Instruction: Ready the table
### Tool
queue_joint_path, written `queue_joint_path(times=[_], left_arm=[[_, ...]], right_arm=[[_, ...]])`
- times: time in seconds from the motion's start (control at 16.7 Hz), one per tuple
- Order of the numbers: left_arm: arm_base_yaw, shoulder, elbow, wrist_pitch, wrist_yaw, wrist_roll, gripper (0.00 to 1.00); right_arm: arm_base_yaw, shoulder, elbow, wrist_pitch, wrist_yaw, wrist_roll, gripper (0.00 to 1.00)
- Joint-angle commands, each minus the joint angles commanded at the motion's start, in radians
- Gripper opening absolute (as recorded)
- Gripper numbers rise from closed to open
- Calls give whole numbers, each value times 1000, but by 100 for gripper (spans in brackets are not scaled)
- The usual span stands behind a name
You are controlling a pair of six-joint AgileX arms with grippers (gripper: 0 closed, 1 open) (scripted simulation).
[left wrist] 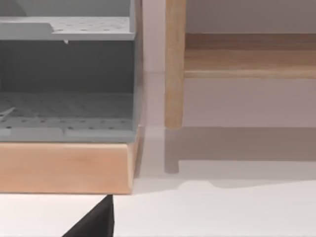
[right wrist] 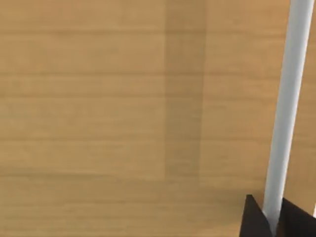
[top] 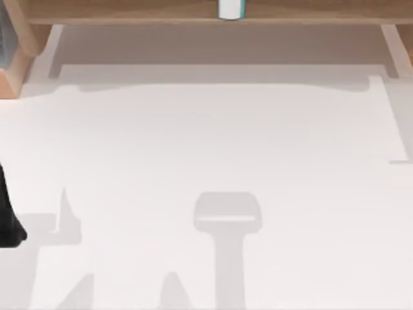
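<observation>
The white table (top: 213,142) spreads across the top view, with shadows falling on it. My left arm (top: 9,216) is a dark shape at the table's left edge. A dark part of the left gripper (left wrist: 95,224) points toward the back left corner. In the right wrist view my right gripper (right wrist: 272,217) is shut on a thin white strip (right wrist: 289,98) that runs up from between its two dark fingertips, close in front of a light wooden surface (right wrist: 123,118).
A light wooden shelf frame (top: 129,11) spans the back edge, with a white and teal object (top: 230,8) on it at mid-back. A grey perforated rack (left wrist: 69,74) on a wooden base (left wrist: 64,168) stands at the back left, beside a shelf leg (left wrist: 174,64).
</observation>
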Motion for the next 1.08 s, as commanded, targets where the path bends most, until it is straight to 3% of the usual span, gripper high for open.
queue_joint_path(times=[0.6, 1.08], left_arm=[[0, 0, 0, 0, 0, 0, 100], [0, 0, 0, 0, 0, 0, 100]], right_arm=[[8, 9, 14, -13, 7, 1, 0], [113, 83, 214, -139, 116, 0, 0]])
